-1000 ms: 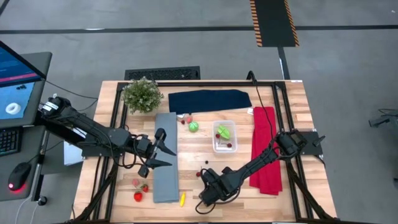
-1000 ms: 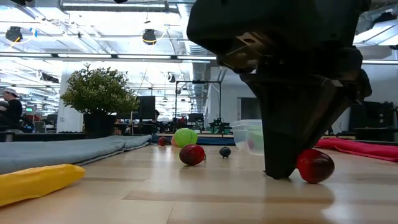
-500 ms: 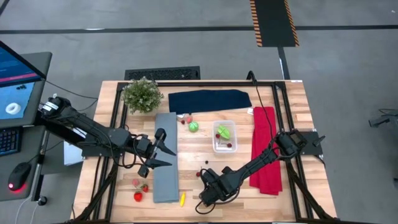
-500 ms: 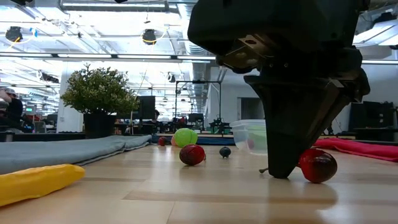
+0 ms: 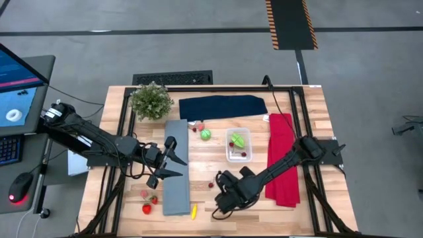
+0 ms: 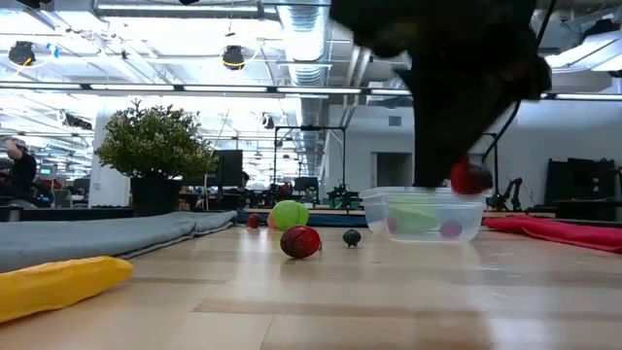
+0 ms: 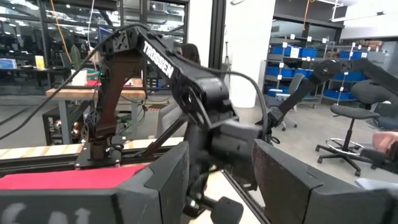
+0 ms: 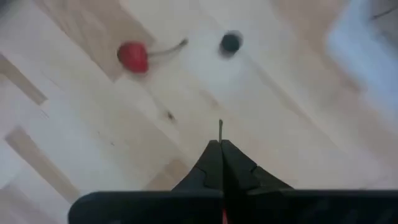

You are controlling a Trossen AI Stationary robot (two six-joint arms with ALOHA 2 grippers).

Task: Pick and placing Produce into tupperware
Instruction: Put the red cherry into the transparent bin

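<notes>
Right tool (image 8: pixel 221 146) raised above table (image 5: pixel 205 162), pinching cherry (image 6: pixel 470 179) by stem.

2 black jointed arms (image 5: pixel 92 142), white "TROSSEN" lettering.

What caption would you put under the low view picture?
Right gripper holds a red cherry above the table, clear tupperware behind.

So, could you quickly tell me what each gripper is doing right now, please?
Left gripper: open, empty, above the grey cloth.
Right gripper: shut on a cherry by its stem, lifted off the table.
</notes>
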